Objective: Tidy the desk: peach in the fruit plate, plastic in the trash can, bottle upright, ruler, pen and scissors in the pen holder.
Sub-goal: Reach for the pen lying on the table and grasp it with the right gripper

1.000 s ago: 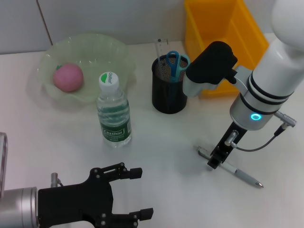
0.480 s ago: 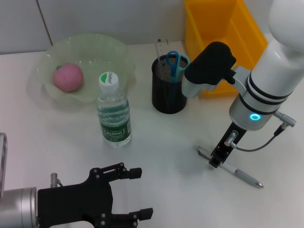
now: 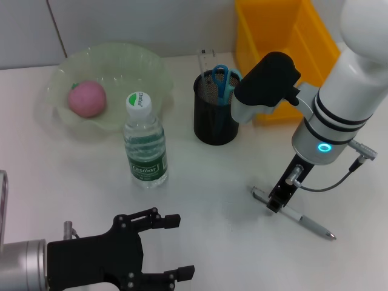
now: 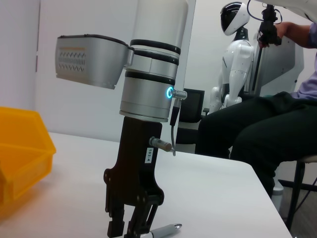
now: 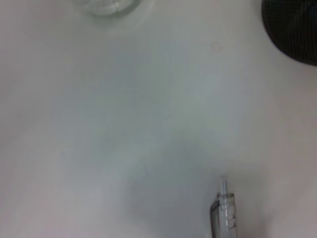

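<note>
White desk (image 3: 200,176) bears a slim silvery clear-topped pen (image 3: 306,222) lying flat

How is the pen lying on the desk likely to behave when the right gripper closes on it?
The pen looks slim and round, lying flat on the smooth desk, so it may roll or skid if nudged off-centre. It looks rigid and probably light. The right gripper is over it nearer the clip end, so the lift may be unbalanced; the clear barrel may be slippery.

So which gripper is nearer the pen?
Right. The right gripper is down over the pen; the left gripper sits open at the table's near edge, well away.
</note>
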